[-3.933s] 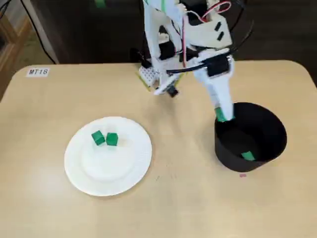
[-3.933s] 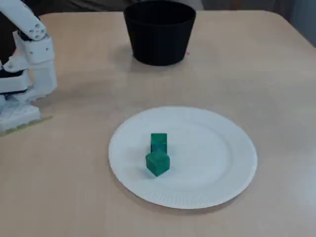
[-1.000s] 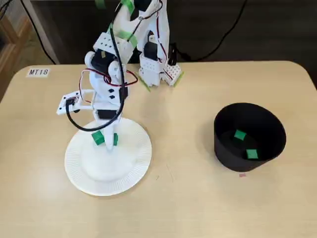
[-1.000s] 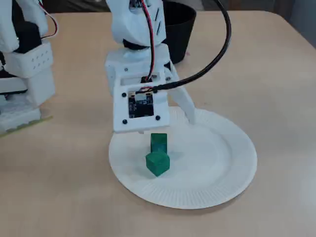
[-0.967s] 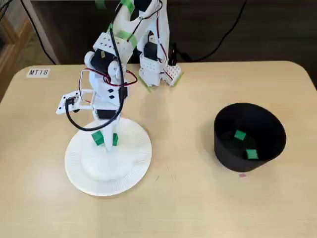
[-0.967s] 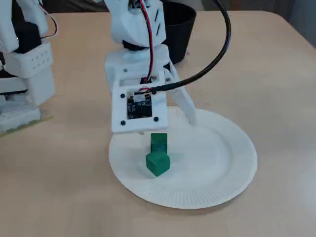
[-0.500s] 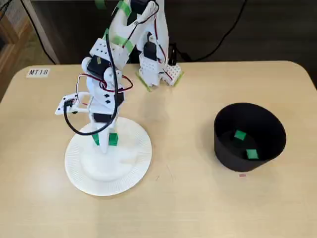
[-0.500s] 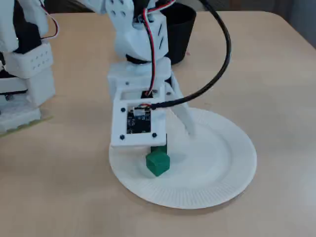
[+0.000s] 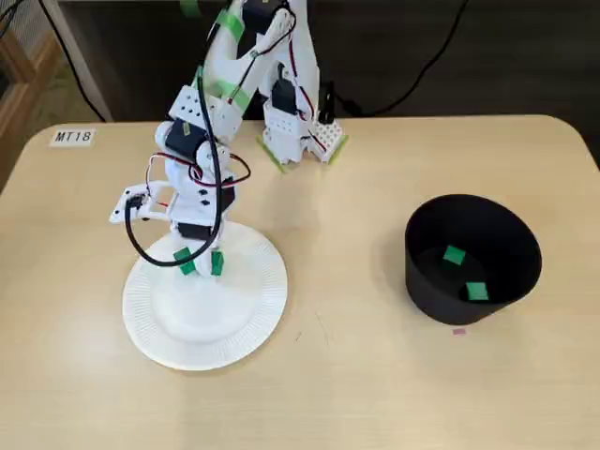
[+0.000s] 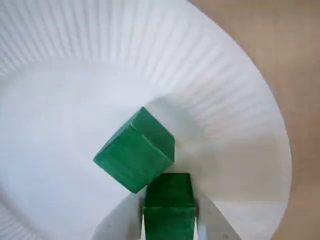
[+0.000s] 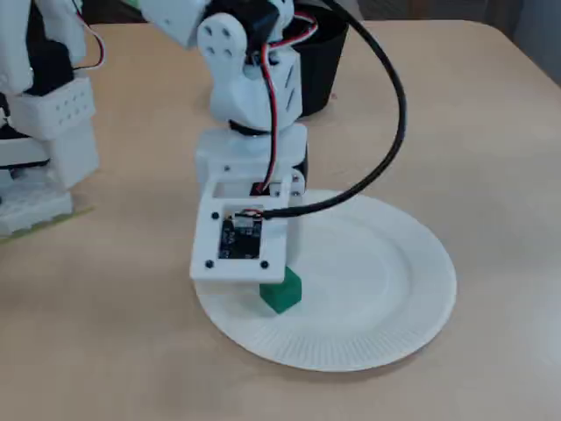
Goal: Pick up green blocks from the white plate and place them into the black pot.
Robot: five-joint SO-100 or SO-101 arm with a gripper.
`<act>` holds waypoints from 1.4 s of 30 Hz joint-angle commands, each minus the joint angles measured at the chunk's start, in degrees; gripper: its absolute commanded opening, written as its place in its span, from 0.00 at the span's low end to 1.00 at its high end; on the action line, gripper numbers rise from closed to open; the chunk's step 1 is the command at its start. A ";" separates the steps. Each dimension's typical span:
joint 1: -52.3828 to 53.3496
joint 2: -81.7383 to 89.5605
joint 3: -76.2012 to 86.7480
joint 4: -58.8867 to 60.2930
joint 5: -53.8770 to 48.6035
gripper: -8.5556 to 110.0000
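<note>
Two green blocks lie on the white plate [image 9: 202,337]. My gripper [image 9: 212,261] stands over the plate's far part, shut on one green block [image 10: 169,200]; the white fingers [image 10: 207,220] press its two sides in the wrist view. The other green block [image 10: 134,150] sits tilted right against it, loose on the plate [image 10: 225,100]. In a fixed view that loose block [image 11: 281,293] shows below the wrist camera mount, which hides the held one. The black pot [image 9: 511,253] stands at the right and holds two green blocks [image 9: 454,254].
The arm's base [image 9: 295,141] is at the table's back edge, behind the plate. A label reading MT18 [image 9: 72,136] is stuck at the back left corner. A black cable loops from the wrist beside the plate [image 11: 377,298].
The gripper has come down onto the plate and its fingers have drawn together around the far block. Before that it dropped a block into the pot and swung over to the plate.
</note>
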 commanded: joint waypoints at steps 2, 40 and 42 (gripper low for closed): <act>-0.62 1.23 -0.88 -0.79 0.35 0.05; -67.76 26.81 1.41 -14.94 10.28 0.05; -68.73 24.70 -2.02 -12.92 9.76 0.05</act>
